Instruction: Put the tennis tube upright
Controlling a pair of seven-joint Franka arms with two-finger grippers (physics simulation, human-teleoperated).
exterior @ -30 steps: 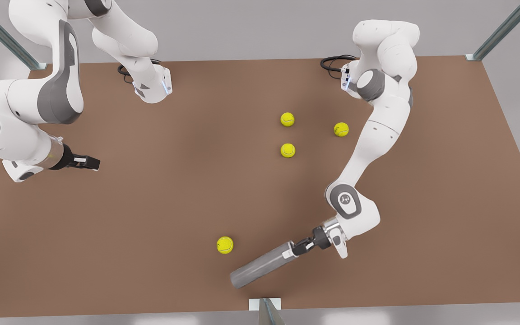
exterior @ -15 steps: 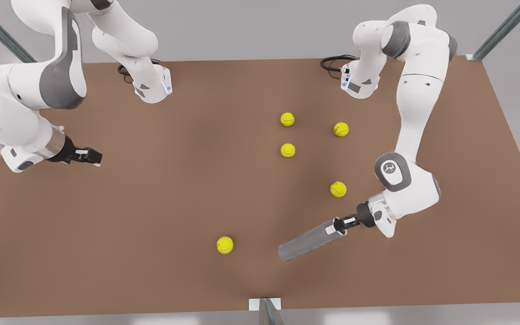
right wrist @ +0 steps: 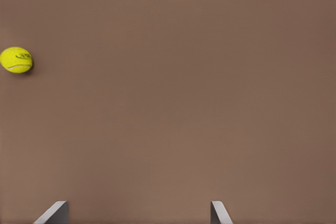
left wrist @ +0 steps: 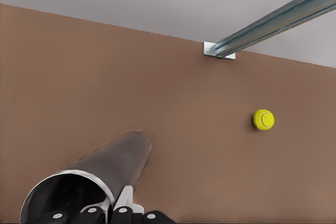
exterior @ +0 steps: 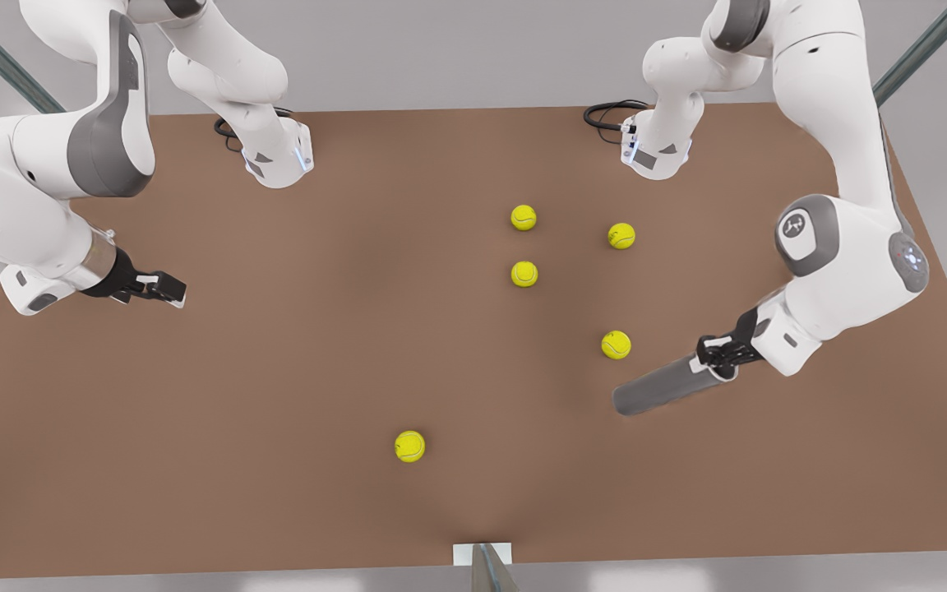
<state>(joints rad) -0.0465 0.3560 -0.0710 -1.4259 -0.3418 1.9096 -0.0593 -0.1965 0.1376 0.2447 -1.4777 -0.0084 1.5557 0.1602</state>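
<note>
The left gripper [exterior: 716,362] is pinching the tube [exterior: 661,386] by the rim of its open end; in the left wrist view one finger [left wrist: 125,200] lies outside the wall and the others sit at the mouth of the tube [left wrist: 100,169], so the wall is clamped between them. The tube is right of the table's [exterior: 276,395] middle in the front view, a little toward the near edge; it is not upright, it is slanted, with the gripped end higher and the closed end pointing down toward the near middle of the table. Whether the low end touches the surface or hangs just above it, I cannot tell.

The right gripper [exterior: 163,288] waits near the table's edge at the front view's left, holding nothing; its fingers [right wrist: 52,212] are spread wide apart above bare table.

Five balls lie loose; one [exterior: 616,344] is near the tube but apart from it, three are together toward the far edge [exterior: 524,274], and one [exterior: 409,446] is alone near the near edge.

As I judge it, the grasp is done and the tube is carried; what is left is the main part: to turn the tube until it stands on its closed end, to set it on the table, and then to let it go without tipping it.
</note>
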